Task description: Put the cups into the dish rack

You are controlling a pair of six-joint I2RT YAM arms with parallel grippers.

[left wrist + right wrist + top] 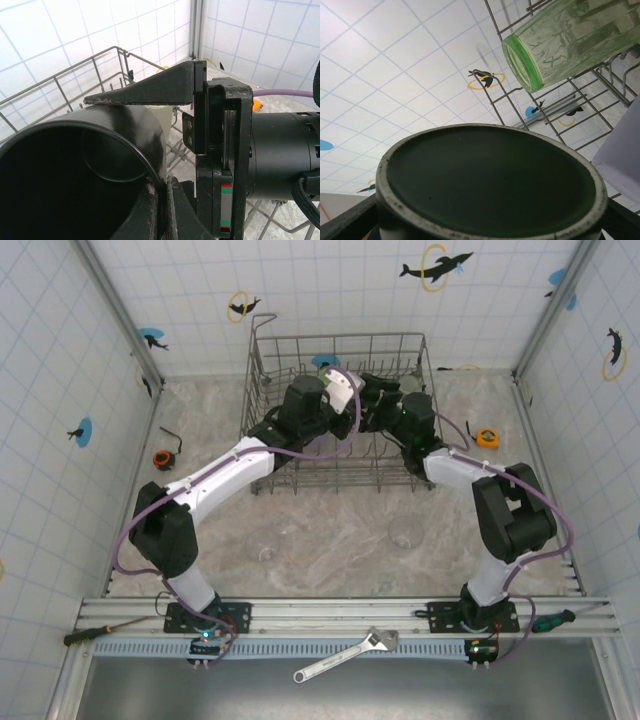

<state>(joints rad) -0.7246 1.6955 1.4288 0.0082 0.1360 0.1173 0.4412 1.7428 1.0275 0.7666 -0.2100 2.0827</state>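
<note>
The left claw (125, 150) is clamped on the black mug (60, 180), whose mouth faces its wrist, over the rack (300, 480). The mug's base points straight at the right claw (480, 227), whose fingers are spread either side of it. A green glass (560, 35) lies tipped beyond.

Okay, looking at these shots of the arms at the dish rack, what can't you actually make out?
- Top view: the wrists cover the middle of the dish rack.
- Right wrist view: the base of the black mug hides whether the right gripper jaws touch it. The green cup is cut off by the top edge.
- Left wrist view: the right gripper body blocks the rack floor. The mug runs off the bottom-left corner.
</note>
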